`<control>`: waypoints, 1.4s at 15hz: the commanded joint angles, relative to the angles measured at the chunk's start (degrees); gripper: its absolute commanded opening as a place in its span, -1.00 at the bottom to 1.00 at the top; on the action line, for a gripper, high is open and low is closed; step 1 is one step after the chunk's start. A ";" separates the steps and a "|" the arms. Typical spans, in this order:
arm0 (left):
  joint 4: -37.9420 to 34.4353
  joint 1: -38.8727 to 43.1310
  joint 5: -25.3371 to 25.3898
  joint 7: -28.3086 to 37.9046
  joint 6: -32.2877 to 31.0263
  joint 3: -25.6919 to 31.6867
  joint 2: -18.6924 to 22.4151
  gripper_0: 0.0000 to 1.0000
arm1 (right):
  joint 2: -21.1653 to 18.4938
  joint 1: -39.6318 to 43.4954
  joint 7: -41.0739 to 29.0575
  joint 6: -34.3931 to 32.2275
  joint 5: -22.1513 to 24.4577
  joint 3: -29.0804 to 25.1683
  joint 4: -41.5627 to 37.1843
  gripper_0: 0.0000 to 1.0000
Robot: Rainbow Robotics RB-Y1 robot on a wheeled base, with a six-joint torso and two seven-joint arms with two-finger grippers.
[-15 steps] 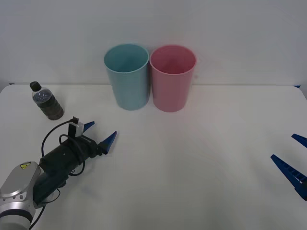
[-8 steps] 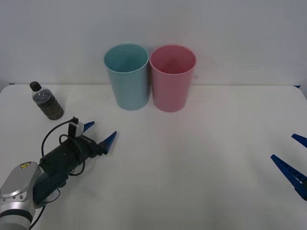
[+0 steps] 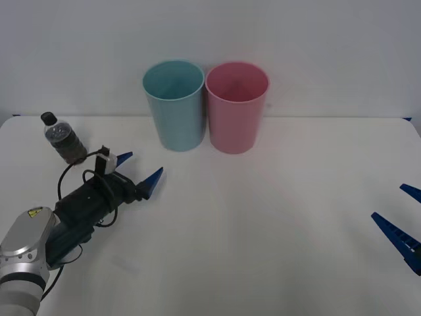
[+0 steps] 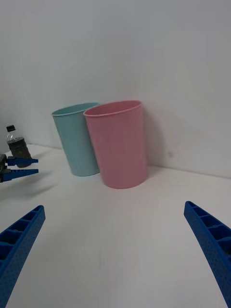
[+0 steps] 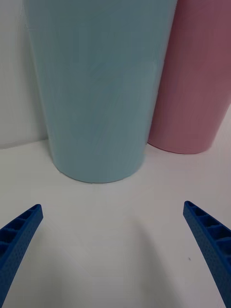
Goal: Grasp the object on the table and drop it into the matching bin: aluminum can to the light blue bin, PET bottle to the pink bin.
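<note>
pet bottle point(image 3: 64, 137): small clear plastic, black cap, upright at worktop point(image 3: 263, 217) left edge. left gripper point(image 3: 138, 169) near it, ribbed fingers spread. right gripper point(image 3: 402, 217) spread, far right. tapered pink bin point(image 3: 237, 108) touching light blue bin point(image 3: 174, 105).

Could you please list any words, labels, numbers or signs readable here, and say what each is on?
No text can be read.
Yellow warning sticker on the left arm: a sign, too small to read.
PET bottle, light blue bin, pink bin: no readable label.
</note>
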 commanded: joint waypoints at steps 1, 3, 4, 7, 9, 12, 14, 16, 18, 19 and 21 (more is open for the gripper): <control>-0.18 1.03 1.81 0.20 -1.39 1.32 0.77 1.00 | 0.01 0.00 0.00 0.00 0.00 -0.01 0.01 1.00; -2.38 2.97 3.56 0.29 -1.48 2.64 0.77 1.00 | 0.01 0.00 0.00 0.00 0.00 -0.01 0.01 1.00; -2.64 3.58 5.23 0.37 -1.39 3.17 0.77 1.00 | 0.01 0.00 0.00 0.00 0.00 -0.01 0.01 1.00; -3.96 5.87 8.84 -0.07 -1.31 5.45 0.77 1.00 | 0.01 0.00 0.00 0.00 0.00 -0.01 0.01 1.00; -5.54 7.71 10.86 -0.07 -0.07 6.33 0.77 1.00 | 0.01 0.00 0.00 0.00 0.00 -0.01 0.01 1.00; -7.65 10.44 14.02 -0.33 2.74 8.00 0.77 1.00 | 0.01 0.00 0.00 0.00 0.00 -0.01 0.01 1.00; -10.64 13.07 16.05 -0.33 6.78 8.44 0.77 1.00 | 0.01 0.00 0.00 0.00 0.00 -0.01 0.01 1.00; -13.01 15.18 17.89 -0.42 11.44 8.44 0.68 1.00 | 0.01 0.00 0.00 0.00 0.00 -0.01 0.01 1.00; -13.98 16.06 19.30 -0.59 15.57 8.44 0.68 1.00 | 0.01 0.00 0.00 0.00 0.00 -0.01 0.01 1.00; -13.98 16.06 19.82 -0.77 16.71 8.44 0.77 1.00 | 0.01 0.00 0.00 0.00 0.00 -0.01 0.01 1.00; -13.98 16.15 20.62 -0.94 19.00 8.44 0.68 1.00 | 0.01 0.00 0.00 0.00 0.00 -0.01 0.01 1.00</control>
